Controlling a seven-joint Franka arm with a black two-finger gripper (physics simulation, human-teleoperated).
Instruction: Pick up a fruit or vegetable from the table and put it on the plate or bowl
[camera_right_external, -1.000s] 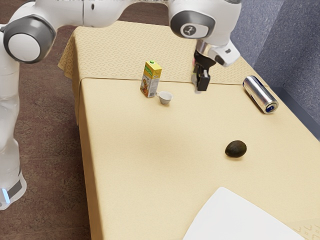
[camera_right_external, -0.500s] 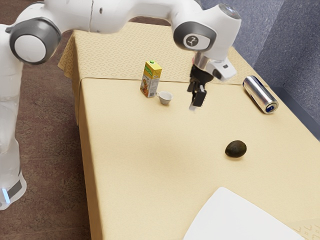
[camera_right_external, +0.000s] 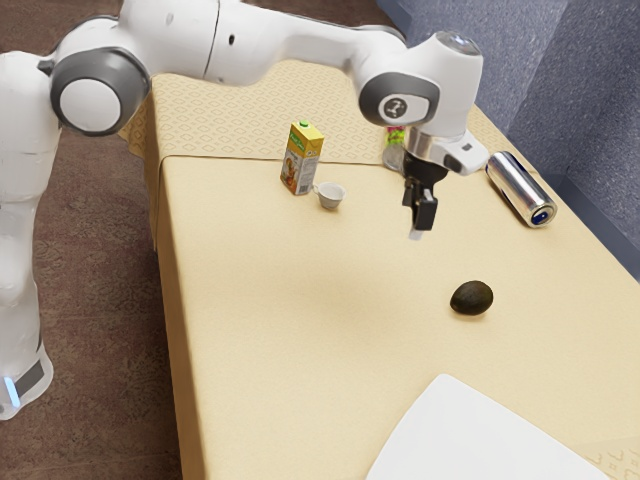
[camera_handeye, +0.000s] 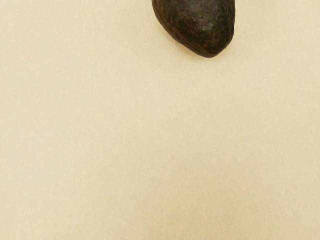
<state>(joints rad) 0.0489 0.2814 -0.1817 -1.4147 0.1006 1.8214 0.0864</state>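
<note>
Tan cloth covers the table, which takes up most of the exterior view, and the white Franka arm sweeps across the upper part of the frame from the upper left. A flat white plate sits in the lower right corner, cut off by the frame edge. A silver can lies on its side at the right of the frame. A yellow juice carton stands upright above centre with a small white cup just beside it. The task's thing, a dark avocado, rests on the cloth at centre right, between the can and the plate and apart from both. In the wrist view the avocado lies at the upper edge on bare cloth, so the hand is not yet over it. It should handle as a fairly light, firm fruit with a pebbled skin that gives some grip. Its rounded, tapering form could roll or squirt out of a pinch, though, so the widest middle, taken across the short axis, looks the safest hold. The black gripper hangs in the air up and to the left of the avocado, pointing down. It touches nothing and carries nothing, and from this side angle I cannot tell whether it is parted or closed.
</note>
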